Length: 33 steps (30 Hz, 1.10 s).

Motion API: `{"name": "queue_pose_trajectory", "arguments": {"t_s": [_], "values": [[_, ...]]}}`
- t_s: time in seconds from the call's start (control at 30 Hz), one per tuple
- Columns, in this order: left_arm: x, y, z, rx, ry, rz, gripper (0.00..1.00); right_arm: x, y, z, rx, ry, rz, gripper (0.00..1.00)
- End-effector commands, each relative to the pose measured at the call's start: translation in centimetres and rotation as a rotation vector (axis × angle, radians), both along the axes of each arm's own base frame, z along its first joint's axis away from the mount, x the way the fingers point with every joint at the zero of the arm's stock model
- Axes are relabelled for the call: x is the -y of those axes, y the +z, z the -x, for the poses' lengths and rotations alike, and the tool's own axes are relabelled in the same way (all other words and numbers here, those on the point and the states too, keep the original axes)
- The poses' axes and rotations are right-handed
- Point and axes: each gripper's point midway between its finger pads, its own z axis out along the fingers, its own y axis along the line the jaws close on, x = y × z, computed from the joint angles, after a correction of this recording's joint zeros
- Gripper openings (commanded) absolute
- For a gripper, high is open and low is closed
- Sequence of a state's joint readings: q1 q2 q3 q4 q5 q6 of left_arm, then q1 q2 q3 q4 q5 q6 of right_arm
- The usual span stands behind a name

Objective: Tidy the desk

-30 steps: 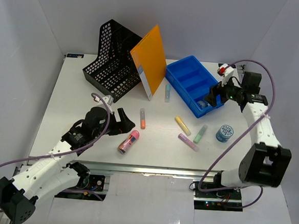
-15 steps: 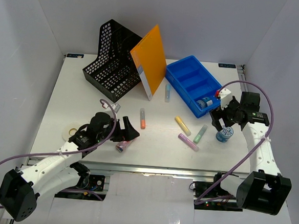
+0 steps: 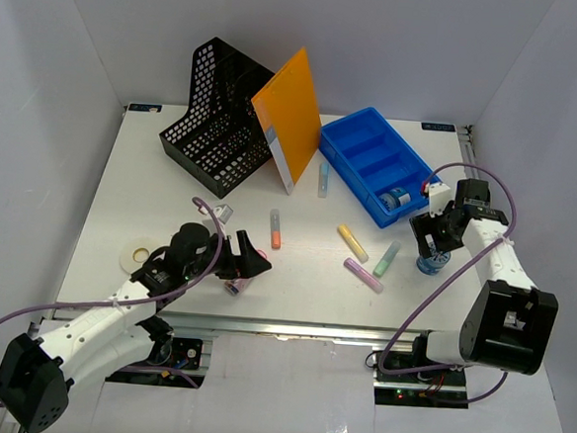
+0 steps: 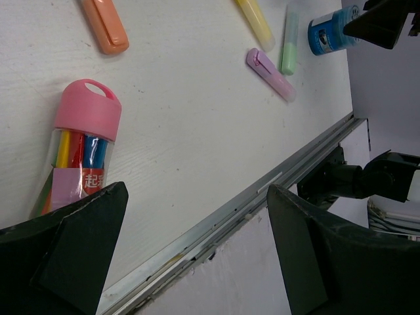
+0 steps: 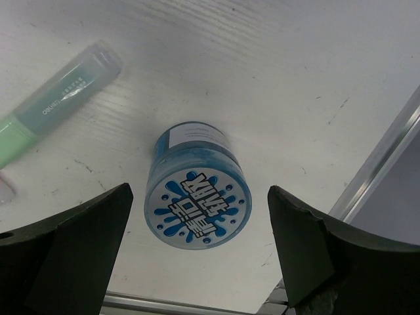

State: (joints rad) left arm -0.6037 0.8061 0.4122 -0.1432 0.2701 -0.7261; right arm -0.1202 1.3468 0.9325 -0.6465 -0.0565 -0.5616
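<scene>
On the desk [image 3: 142,186], a flat white top with a faint woodgrain and a ribbed aluminium rail [image 4: 249,203] along the near edge, both arms were low over the work.

Left gripper [image 3: 249,265]: black wedge fingers spread wide apart, nothing clamped. A pen tube [image 4: 82,151] lay just beside its left finger: clear plastic barrel, glossy pink cap with a loop, coloured pens and a red label visible inside. Whether the finger touched it, I could not tell.

Right gripper [image 3: 434,237]: fingers parted, one on each side of a squat round jar [image 5: 197,200] standing upright below it. The jar had translucent blue sides and a lid printed with a white-and-blue splash. Clear gaps showed on both sides.

Loose on the desk between the arms were five slim highlighters: green [image 5: 59,92] with a frosted cap, near the jar; purple [image 4: 270,74] beside it; yellow [image 4: 254,20]; orange [image 4: 105,25]; blue.

At the far side stood a blue moulded tray [image 3: 349,176] with compartments, a black mesh file holder [image 3: 215,132], and a stiff orange folder [image 3: 291,113] leaning against the holder. A white tape roll [image 3: 134,256] lay flat near the left arm.
</scene>
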Motion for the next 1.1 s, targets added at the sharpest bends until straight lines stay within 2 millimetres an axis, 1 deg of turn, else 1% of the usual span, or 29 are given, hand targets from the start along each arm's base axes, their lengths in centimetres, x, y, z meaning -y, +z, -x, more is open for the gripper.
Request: {"name": "queue_pose_trajectory", "arguments": {"t_s": [0.0,0.07,0.2,0.27,0.33,0.4,0.43,0.47,0.57,0.6,0.63,0.7,0.77,0.83,0.87,0.97,1.03,1.07], "values": [[0.3,1.3,0.1,0.028,-0.016,0.046,0.98,0.7,-0.3,-1.0,0.019,-0.036,-0.004,0.9],[0.4,1.3,0.2,0.026,-0.02,0.047,0.98,1.2,-1.0,-0.8,0.001,-0.038,-0.011,0.9],[0.8,1.4,0.1,0.02,-0.034,0.058,0.98,1.0,-2.3,-0.4,-0.036,-0.015,-0.05,0.9],[1.4,1.8,0.1,0.031,-0.058,0.085,0.98,0.7,-2.7,-0.2,-0.048,-0.003,-0.073,0.91],[2.0,2.1,0.4,0.025,-0.098,0.117,0.98,0.4,-3.2,-0.2,-0.057,0.013,-0.091,0.94],[2.8,2.6,0.4,0.036,-0.127,0.148,0.98,0.1,-3.1,-0.4,-0.047,0.024,-0.113,0.93],[3.1,2.8,0.6,0.028,-0.145,0.163,0.98,0.1,-3.2,-0.5,-0.047,0.027,-0.118,0.89],[3.5,2.9,0.5,0.029,-0.158,0.172,0.98,-0.1,-3.1,-0.6,-0.043,0.032,-0.129,0.79],[4.6,3.3,0.5,0.02,-0.191,0.196,0.98,-0.3,-2.9,-0.6,-0.032,0.044,-0.144,0.6],[5.0,3.7,0.4,0.022,-0.199,0.206,0.98,-0.2,-2.7,-0.7,-0.02,0.051,-0.145,0.51],[5.6,4.1,0.4,0.026,-0.209,0.215,0.98,-0.1,-2.5,-0.7,-0.008,0.055,-0.144,0.44],[6.3,4.3,0.2,0.025,-0.221,0.218,0.98,0.0,-2.1,-0.6,0.01,0.058,-0.146,0.35],[7.3,4.3,0.0,0.01,-0.234,0.222,0.97,-0.1,-1.2,-0.5,0.041,0.074,-0.146,0.24],[8.6,4.7,-0.2,0.002,-0.249,0.23,0.96,-0.8,0.0,-0.3,0.087,0.123,-0.161,0.17],[9.3,5.0,-0.4,0.004,-0.26,0.237,0.96,-1.6,0.7,0.4,0.09,0.171,-0.186,0.15],[11.6,6.5,-1.0,0.009,-0.29,0.267,0.96,-4.3,3.0,2.4,0.138,0.402,-0.245,0.11],[13.2,6.0,-1.3,-0.016,-0.312,0.261,0.96,-6.5,5.4,3.4,0.213,0.528,-0.311,0.11],[14.0,5.9,-1.5,-0.022,-0.325,0.26,0.96,-7.4,6.3,4.0,0.242,0.583,-0.334,0.11]]}}
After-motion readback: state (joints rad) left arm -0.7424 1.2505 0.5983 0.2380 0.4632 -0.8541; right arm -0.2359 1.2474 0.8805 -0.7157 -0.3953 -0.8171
